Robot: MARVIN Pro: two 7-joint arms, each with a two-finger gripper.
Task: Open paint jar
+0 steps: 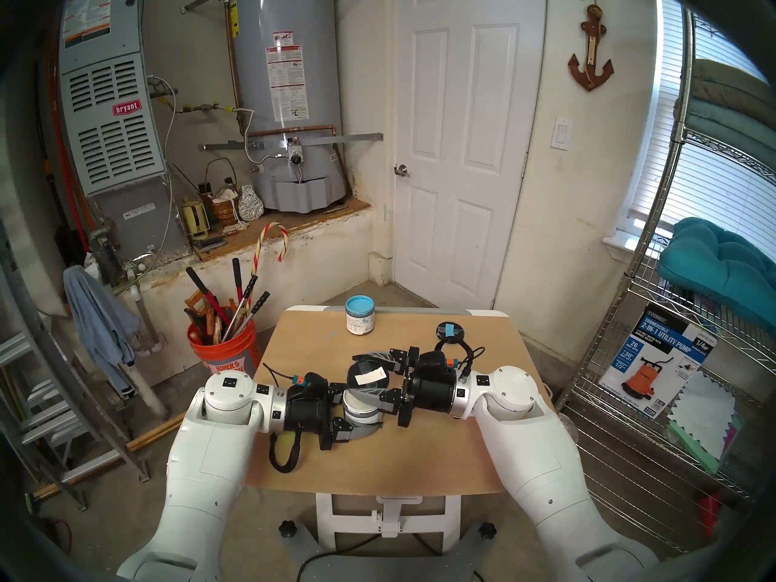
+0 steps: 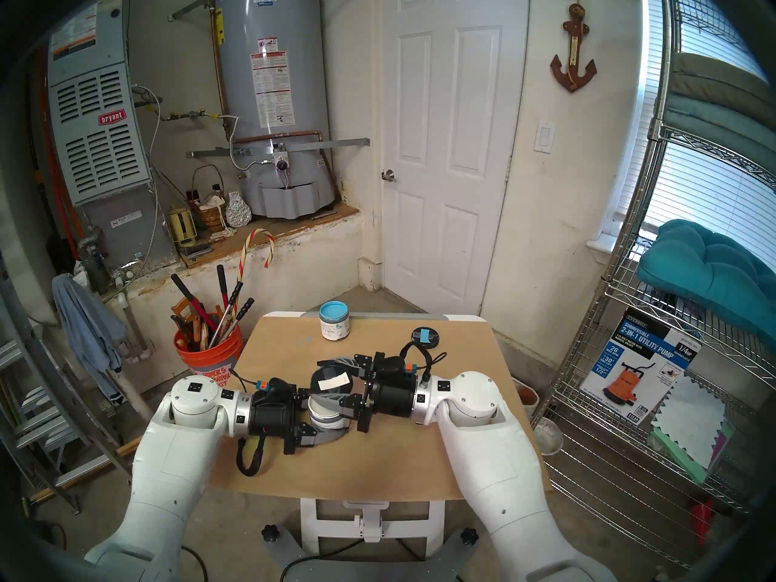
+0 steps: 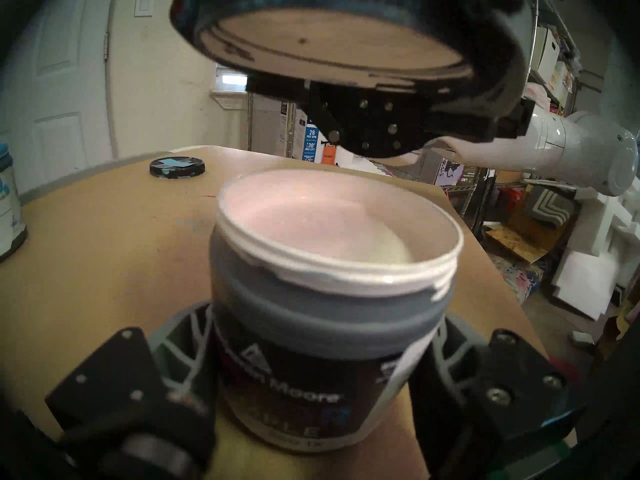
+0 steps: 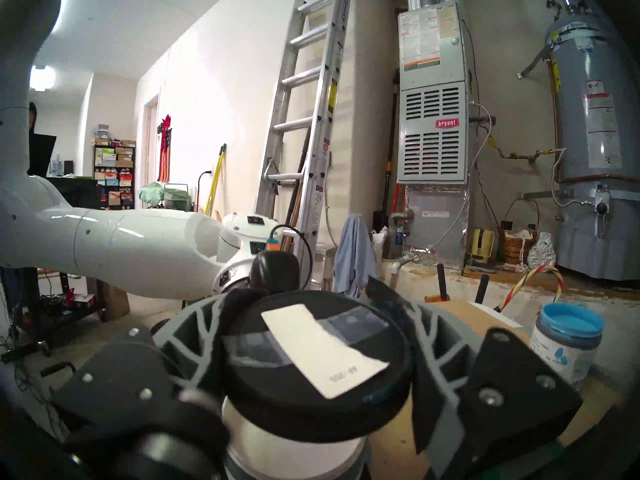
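Note:
The paint jar (image 1: pixel 362 405) stands on the wooden table (image 1: pixel 378 463) with its mouth uncovered and white paint showing (image 3: pixel 329 223). My left gripper (image 1: pixel 357 412) is shut on the jar's body, a finger on each side (image 3: pixel 315 347). The black lid (image 1: pixel 366 375) with a white tape strip hangs just above the jar, slightly tilted and clear of the rim. My right gripper (image 1: pixel 369 374) is shut on the lid's edge, coming in from the right (image 4: pixel 313 330). The left wrist view shows the lid's underside (image 3: pixel 329 46).
A second jar (image 1: pixel 359 320) with light-blue paint stands uncovered at the table's far edge. A black lid with blue tape (image 1: pixel 448 330) lies at the far right. An orange bucket of tools (image 1: pixel 222 350) stands left of the table, a wire shelf (image 1: pixel 672 358) to the right.

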